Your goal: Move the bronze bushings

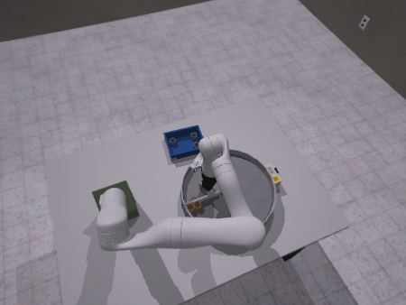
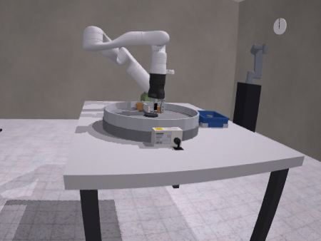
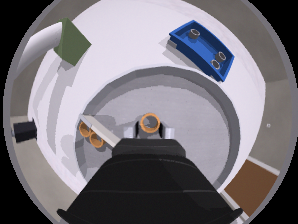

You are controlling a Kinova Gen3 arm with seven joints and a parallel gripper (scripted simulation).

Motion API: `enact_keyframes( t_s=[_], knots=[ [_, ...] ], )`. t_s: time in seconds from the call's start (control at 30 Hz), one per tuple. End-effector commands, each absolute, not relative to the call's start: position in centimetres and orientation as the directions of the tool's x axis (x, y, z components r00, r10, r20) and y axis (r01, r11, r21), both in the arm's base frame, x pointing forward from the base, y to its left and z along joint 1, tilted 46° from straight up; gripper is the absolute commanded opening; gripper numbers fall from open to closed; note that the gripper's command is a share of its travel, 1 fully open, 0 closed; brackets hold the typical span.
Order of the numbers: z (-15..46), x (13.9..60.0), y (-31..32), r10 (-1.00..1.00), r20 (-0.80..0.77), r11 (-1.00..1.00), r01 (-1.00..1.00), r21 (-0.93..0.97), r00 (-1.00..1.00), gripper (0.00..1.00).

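Note:
A bronze bushing stands upright on the turntable's grey disc. My gripper is low around it, open, with a finger on either side. Two more bronze bushings stand upright side by side on the disc, one nearer the pale bar and one nearer the wall. The blue crate holds three steel bushings, one apart and two close together. No bronze one shows in it. The hub is a low dark piece.
A pale upright bar crosses part of the disc between the gripper and the two bushings. The turntable's raised wall surrounds the disc. A white control box stands outside it. The arm's green base block is farther off.

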State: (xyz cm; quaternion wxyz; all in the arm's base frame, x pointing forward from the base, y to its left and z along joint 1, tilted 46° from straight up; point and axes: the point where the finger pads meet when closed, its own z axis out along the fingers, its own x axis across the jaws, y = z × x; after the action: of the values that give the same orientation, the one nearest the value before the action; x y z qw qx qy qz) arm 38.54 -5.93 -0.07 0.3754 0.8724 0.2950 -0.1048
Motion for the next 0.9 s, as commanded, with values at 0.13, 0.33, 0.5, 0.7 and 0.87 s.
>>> enact_keyframes(
  t_s=[0.13,0.33,0.5,0.7,0.87],
  knots=[
    [-0.3,38.5,-6.0,0.435,-0.401,-0.546,0.591,0.594,0.806,0.77],
    [-0.3,38.5,-6.0,0.435,-0.401,-0.546,0.591,0.594,0.806,0.77],
    [-0.3,38.5,-6.0,0.435,-0.401,-0.546,0.591,0.594,0.806,0.77],
    [0.5,38.7,-5.2,0.435,-0.399,-0.548,0.589,0.594,0.807,0.77],
    [2.1,38.6,-3.5,0.435,-0.399,-0.548,0.589,0.593,0.807,0.77]
  ],
)
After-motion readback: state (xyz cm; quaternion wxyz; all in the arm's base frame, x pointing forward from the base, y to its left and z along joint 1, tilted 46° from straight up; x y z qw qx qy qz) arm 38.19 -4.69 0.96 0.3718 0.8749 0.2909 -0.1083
